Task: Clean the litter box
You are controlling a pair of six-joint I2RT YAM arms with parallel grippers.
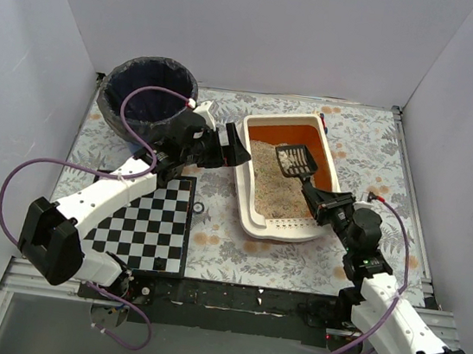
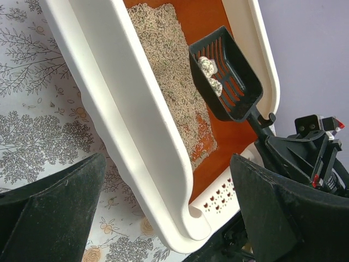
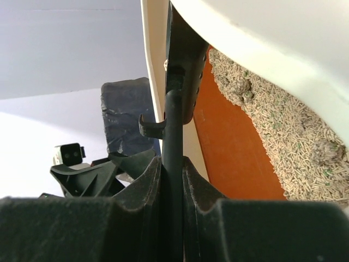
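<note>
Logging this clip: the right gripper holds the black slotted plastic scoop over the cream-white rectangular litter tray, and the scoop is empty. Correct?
Not quite. The black slotted plastic scoop is not empty: the left wrist view shows two pale clumps lying in it. The right gripper does hold it over the cream-white rectangular litter tray.

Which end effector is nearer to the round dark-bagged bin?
Left. The left end effector is at the litter box's left rim, on the side facing the bin. The right end effector holds the scoop across the box, farther away.
</note>
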